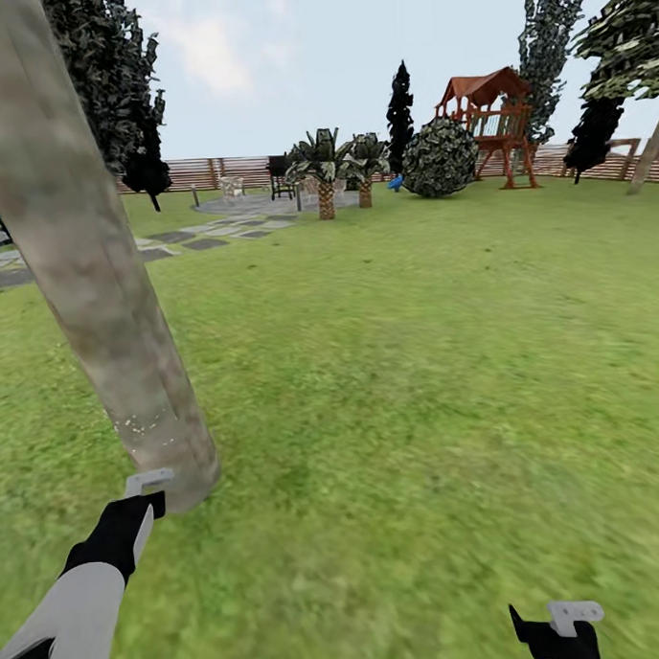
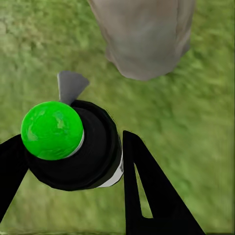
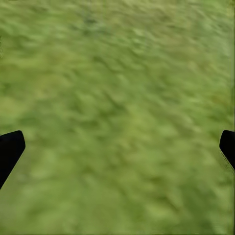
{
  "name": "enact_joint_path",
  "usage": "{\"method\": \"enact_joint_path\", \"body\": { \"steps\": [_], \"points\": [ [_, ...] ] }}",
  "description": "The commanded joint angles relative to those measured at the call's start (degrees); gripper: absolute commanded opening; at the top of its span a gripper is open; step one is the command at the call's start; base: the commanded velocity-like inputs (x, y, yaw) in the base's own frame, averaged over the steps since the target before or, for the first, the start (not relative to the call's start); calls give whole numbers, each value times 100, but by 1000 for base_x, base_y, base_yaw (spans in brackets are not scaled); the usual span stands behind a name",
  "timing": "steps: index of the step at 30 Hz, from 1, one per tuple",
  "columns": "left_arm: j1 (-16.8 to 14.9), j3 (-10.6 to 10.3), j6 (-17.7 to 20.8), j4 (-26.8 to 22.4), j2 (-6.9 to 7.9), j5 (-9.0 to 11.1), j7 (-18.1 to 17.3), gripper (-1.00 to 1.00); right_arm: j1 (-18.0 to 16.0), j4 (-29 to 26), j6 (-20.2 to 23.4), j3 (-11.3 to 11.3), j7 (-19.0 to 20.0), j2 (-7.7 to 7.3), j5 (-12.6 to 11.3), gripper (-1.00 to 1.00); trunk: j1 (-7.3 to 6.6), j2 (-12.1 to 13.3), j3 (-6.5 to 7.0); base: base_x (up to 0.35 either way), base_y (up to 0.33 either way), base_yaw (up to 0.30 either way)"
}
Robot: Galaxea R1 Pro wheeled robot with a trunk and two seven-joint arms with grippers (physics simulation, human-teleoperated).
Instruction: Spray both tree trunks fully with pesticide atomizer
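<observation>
Gripping the pesticide atomizer point(image 2: 73, 147), left hand point(image 2: 68, 161) beside tree trunk point(image 1: 88, 282); label unreadable.

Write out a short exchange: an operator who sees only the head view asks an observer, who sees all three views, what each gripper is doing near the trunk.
Operator: Is my left arm holding anything?
Observer: Yes. In the left wrist view the left gripper is shut on the pesticide atomizer, a black bottle whose top shows bright green.
Operator: Where is it aimed?
Observer: The base of the tree trunk lies just ahead of the bottle, apart from it.
Operator: And the right one?
Observer: The right gripper is open, with only grass between its fingers.
</observation>
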Motion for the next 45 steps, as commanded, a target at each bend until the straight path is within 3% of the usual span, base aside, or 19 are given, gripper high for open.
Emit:
{"method": "enact_joint_path", "body": {
  "steps": [1, 15, 33, 45],
  "points": [
    [-6, 16, 26, -6, -5, -25, -1, -100, -6, 1, -25, -49, 45, 1, 21, 100, -1, -3, -5, -14, -272, 266],
    [-6, 33, 24, -6, -5, -19, -13, -100, -6, 1, -25, -49, 46, 1, 21, 100, -1, -3, -5, -26, -60, 276],
    [-6, 25, 23, -6, -13, -19, -7, -100, -6, 1, -25, -49, 47, 1, 21, 100, -1, -3, -5, 259, -148, 43],
    [-6, 25, 17, -6, -22, -19, -10, -100, -6, 1, -25, -49, 46, 1, 21, 100, -1, -3, -5, 144, -237, 247]
  ]
}}
